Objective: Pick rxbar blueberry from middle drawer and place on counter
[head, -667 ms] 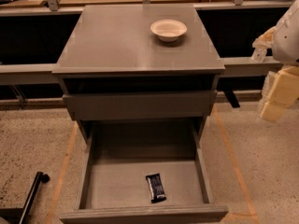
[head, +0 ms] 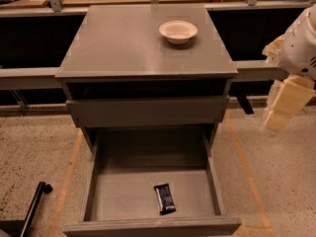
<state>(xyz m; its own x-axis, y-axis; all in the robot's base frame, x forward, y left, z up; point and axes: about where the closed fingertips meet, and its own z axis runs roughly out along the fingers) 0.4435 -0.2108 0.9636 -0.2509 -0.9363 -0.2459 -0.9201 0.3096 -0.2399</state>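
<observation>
The rxbar blueberry [head: 164, 198], a small dark bar with pale markings, lies flat on the floor of the open middle drawer [head: 123, 194], near its front wall and a little right of centre. The drawer is pulled out wide from the grey cabinet. The counter [head: 128, 43] is the flat grey top of the cabinet. My gripper [head: 276, 120], cream-coloured, hangs from the white arm [head: 302, 38] at the right edge of the view. It is beside the cabinet, outside the drawer, well above and to the right of the bar. Nothing shows in it.
A cream bowl [head: 178, 31] stands on the counter at the back right. The upper drawer front [head: 148, 110] sits slightly out above the open drawer. A black bar [head: 33, 206] lies on the speckled floor at the lower left. Dark shelving runs behind the cabinet.
The arm and gripper have shifted slightly left and down, toward the cabinet. The bar, drawer and bowl have not moved.
</observation>
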